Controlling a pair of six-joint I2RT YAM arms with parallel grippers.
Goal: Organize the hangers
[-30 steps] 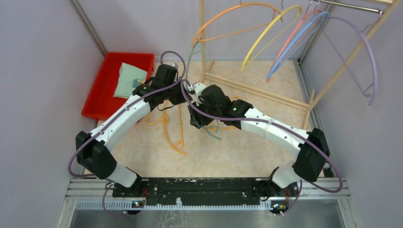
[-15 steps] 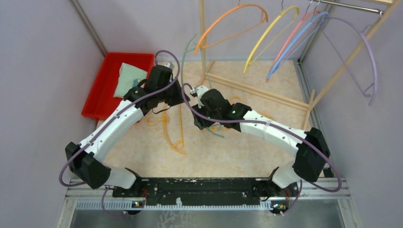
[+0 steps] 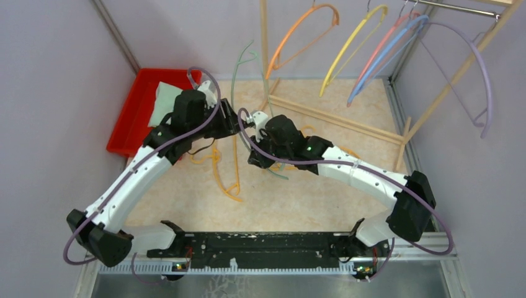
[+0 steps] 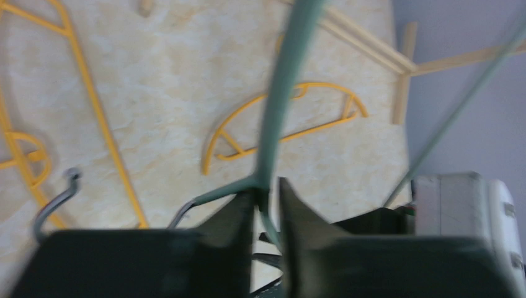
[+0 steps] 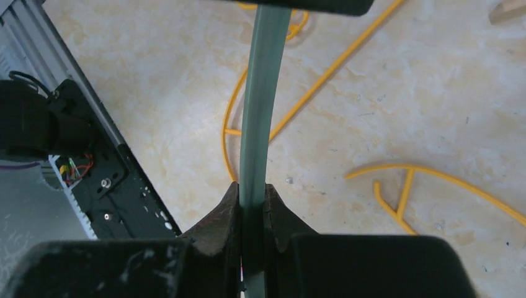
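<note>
A green hanger (image 3: 236, 74) stands nearly upright over the floor, between my two grippers. My right gripper (image 5: 252, 186) is shut on its flat green bar (image 5: 260, 93). My left gripper (image 4: 267, 186) has its jaws slightly parted around the green hanger (image 4: 282, 93) near its metal hook; the hanger rests against one finger, with a gap on the other side. From above, the left gripper (image 3: 229, 124) and the right gripper (image 3: 247, 118) almost meet. Orange (image 3: 298, 28), yellow (image 3: 350, 43), blue (image 3: 384, 53) and lavender (image 3: 471, 56) hangers hang on the rack. Yellow-orange hangers (image 3: 217, 167) lie on the floor.
A red bin (image 3: 133, 118) holding a pale cloth (image 3: 164, 99) sits at the back left. The rack's wooden floor poles (image 3: 335, 115) run behind the grippers, with an upright (image 3: 265, 56) close to the green hanger. Walls close in both sides.
My right gripper has closed on the green hanger and my left gripper's jaws have parted. The left arm swung out left. The green hanger rose more upright.
</note>
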